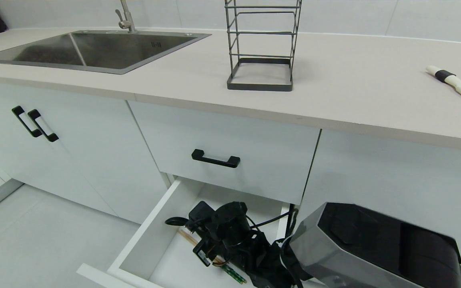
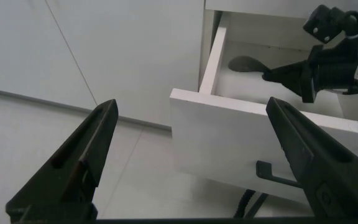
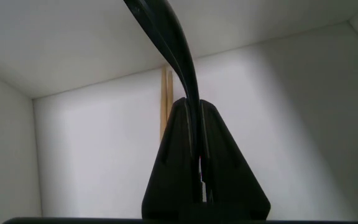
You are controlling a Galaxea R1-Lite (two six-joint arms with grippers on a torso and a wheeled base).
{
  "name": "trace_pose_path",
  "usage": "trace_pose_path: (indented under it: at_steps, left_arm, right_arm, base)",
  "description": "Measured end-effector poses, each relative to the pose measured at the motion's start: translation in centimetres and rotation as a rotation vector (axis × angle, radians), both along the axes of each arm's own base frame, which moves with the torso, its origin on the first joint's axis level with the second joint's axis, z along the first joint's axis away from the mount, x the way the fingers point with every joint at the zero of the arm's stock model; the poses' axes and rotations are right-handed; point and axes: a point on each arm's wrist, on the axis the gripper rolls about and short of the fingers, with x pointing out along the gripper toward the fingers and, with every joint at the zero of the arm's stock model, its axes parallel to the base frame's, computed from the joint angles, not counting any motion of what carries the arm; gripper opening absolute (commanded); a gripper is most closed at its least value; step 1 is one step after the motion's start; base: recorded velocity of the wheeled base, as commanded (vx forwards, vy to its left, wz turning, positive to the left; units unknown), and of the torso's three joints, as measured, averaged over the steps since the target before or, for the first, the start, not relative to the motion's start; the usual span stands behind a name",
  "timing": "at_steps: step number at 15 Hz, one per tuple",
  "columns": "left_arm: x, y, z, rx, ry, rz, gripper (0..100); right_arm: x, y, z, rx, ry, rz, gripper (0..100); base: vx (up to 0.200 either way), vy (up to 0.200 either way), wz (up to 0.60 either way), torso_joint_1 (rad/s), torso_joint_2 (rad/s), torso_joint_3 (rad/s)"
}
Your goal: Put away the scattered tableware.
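Two black fingers of the right pincer (image 3: 196, 115) are seen clenched flat against the thin handle of a black spoon (image 3: 166, 37), the handle being pinched between them and the rest of the spoon running on past the fingertips. The spoon is judged to be light, stiff and smooth, not fragile, but liable to swivel or slide in a narrow grip. A hold around the middle of the handle, with its flat faces against the pads, is judged the soundest. In the head view this pincer (image 1: 198, 234) is found at the lower middle of the frame, lowered into the open drawer (image 1: 146, 236), with the spoon's bowl (image 1: 175, 221) sticking out to the left of it above the white drawer floor. Whether the bowl touches the floor cannot be told. A pair of wooden chopsticks (image 1: 188, 237) is laid on the drawer floor just beside and under the pincer. The left pincer (image 2: 191, 106) is released, its jaws held wide, outside the drawer front and well apart from the spoon. On the counter, a wire rack (image 1: 260, 48) is set at the upper middle, a sink (image 1: 94, 48) at the upper left, and a pale-handled utensil (image 1: 458, 86) at the right edge.
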Motion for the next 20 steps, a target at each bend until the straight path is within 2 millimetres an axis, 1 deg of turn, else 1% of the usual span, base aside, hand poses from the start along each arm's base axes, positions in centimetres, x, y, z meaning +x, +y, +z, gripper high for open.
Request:
trace_pose_path:
  at_steps: [7,12,15,16,20]
  left_arm:
    - [0.0,0.0,0.0,0.000,0.000,-0.001,100]
    - [0.0,0.0,0.0,0.000,0.000,0.000,100]
    - [0.0,0.0,0.0,0.000,0.000,-0.001,100]
    - [0.0,0.0,0.0,0.000,0.000,0.000,100]
    - [0.0,0.0,0.0,0.000,0.000,0.000,100]
  right_arm:
    - [0.3,0.4,-1.7,-0.017,0.012,-0.001,0]
    - [0.3,0.4,-2.2,-0.025,0.016,0.008,0]
    - [0.2,0.4,-2.4,-0.033,0.014,0.041,0]
    - [0.2,0.4,-2.5,-0.035,0.014,0.044,100]
    - [0.3,0.6,-2.3,-0.028,0.005,0.051,100]
  base:
    - [0.000,0.000,0.00,0.000,0.00,0.000]
    - [0.000,0.000,0.00,0.000,0.00,0.000]
    - [0.000,0.000,0.00,0.000,0.00,0.000]
    - [0.000,0.000,0.00,0.000,0.00,0.000]
    - [0.000,0.000,0.00,0.000,0.00,0.000]
